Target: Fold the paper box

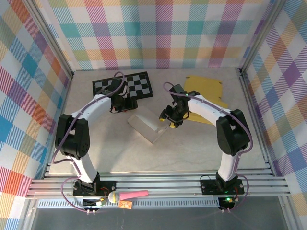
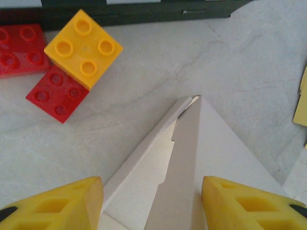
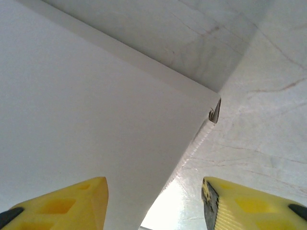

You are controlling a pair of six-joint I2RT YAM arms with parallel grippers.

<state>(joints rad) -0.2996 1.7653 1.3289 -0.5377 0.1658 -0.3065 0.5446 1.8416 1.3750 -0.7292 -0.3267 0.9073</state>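
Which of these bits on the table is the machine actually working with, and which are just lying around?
For the job: white paper box.
Lying about: checkerboard; yellow sheets; yellow brick; red brick; another red brick; pink object by the front rail.

No text, number, brand or sign can be read anywhere. The studs on the yellow brick (image 2: 84,48) and on the red bricks (image 2: 57,93) touching it are too blurred to show any lettering. The small orange tag (image 1: 125,205) is too small to tell whether it carries print.
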